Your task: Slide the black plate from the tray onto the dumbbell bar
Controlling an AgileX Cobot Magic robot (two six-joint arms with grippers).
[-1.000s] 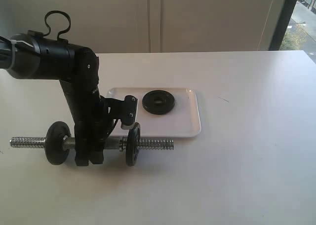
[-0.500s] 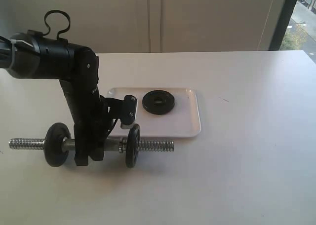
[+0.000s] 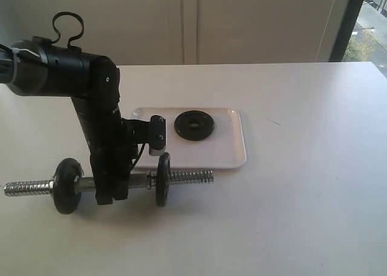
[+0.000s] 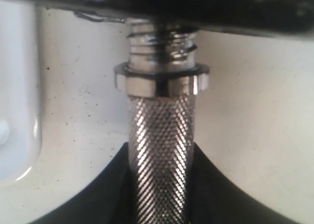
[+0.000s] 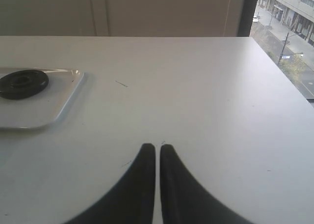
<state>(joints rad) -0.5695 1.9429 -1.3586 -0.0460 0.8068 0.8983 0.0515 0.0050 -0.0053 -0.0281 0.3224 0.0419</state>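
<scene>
The black plate (image 3: 194, 124) lies flat on the white tray (image 3: 230, 155); the right wrist view also shows this black plate (image 5: 23, 83) on the tray (image 5: 49, 111). The chrome dumbbell bar (image 3: 187, 177) lies in front of the tray with two black discs (image 3: 66, 186) (image 3: 162, 179) standing on it. My left gripper (image 3: 110, 194) comes down between those discs. In the left wrist view the left gripper (image 4: 161, 155) is shut on the knurled middle of the dumbbell bar (image 4: 162, 126). My right gripper (image 5: 157, 148) is shut and empty over bare table.
A chrome collar nut (image 4: 162, 81) sits on the bar against the disc (image 4: 206, 8). The tray's rim (image 4: 17, 111) runs close beside the bar. White table (image 3: 302, 215) stretches to the right, and a dark window frame (image 3: 346, 22) stands at the back right.
The left gripper has closed onto the bar's middle. The bar has shifted a little to the left and its left end now sits slightly lower. The right gripper has not moved.
</scene>
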